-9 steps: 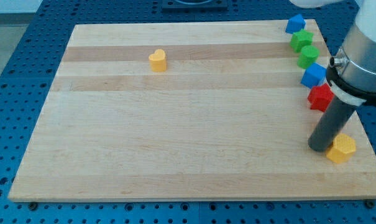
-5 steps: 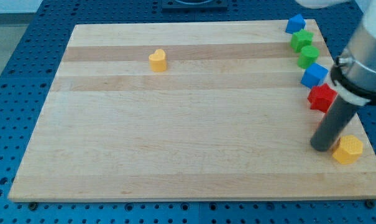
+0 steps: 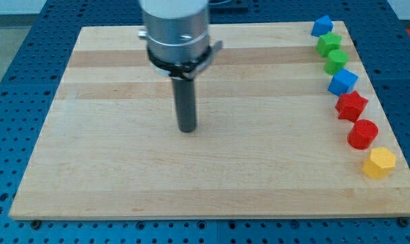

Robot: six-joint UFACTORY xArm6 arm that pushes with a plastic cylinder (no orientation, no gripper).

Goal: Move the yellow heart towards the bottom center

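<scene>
The yellow heart does not show; the arm's body covers the spot near the view's top, left of centre, where it lay. My tip (image 3: 187, 129) rests on the wooden board (image 3: 110, 169), left of centre, below that spot. No block touches the tip in view.
A column of blocks runs down the board's right edge: a blue block (image 3: 321, 26), a green block (image 3: 329, 43), a second green block (image 3: 336, 62), a blue block (image 3: 342, 82), a red block (image 3: 352, 106), a red block (image 3: 362, 133) and a yellow hexagon (image 3: 379, 163).
The arm has swung from the board's right edge to the upper left of centre. It now hides the yellow heart. A second red block by the right edge is uncovered.
</scene>
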